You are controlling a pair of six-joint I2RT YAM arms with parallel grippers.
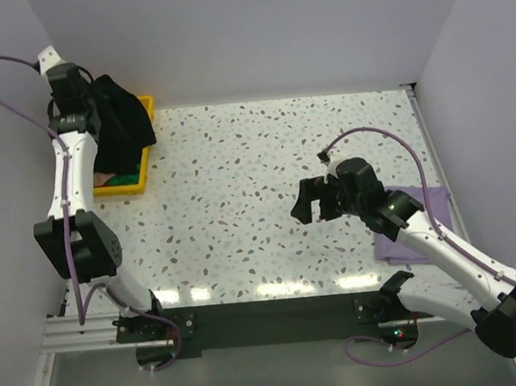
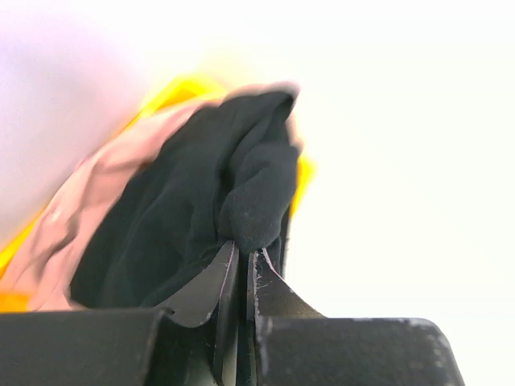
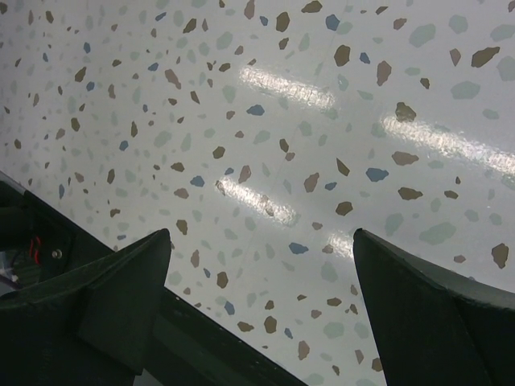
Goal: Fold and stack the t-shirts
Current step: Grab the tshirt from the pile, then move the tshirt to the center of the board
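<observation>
My left gripper (image 1: pixel 95 92) is shut on a black t-shirt (image 1: pixel 121 124) and holds it lifted above the yellow bin (image 1: pixel 149 157) at the far left. In the left wrist view the black t-shirt (image 2: pixel 201 209) hangs from the pinched fingertips (image 2: pixel 228 261), with a pink garment (image 2: pixel 72 233) beside it in the bin. My right gripper (image 1: pixel 317 201) is open and empty above the bare table, right of centre; the right wrist view shows only the table between its fingers (image 3: pixel 129 281). A folded purple t-shirt (image 1: pixel 426 205) lies at the right edge, partly under the right arm.
The yellow bin holds further clothes, with green and pink fabric (image 1: pixel 116 176) showing at its near end. Speckled table (image 1: pixel 241 203) spans the middle. White walls close in on the left, back and right.
</observation>
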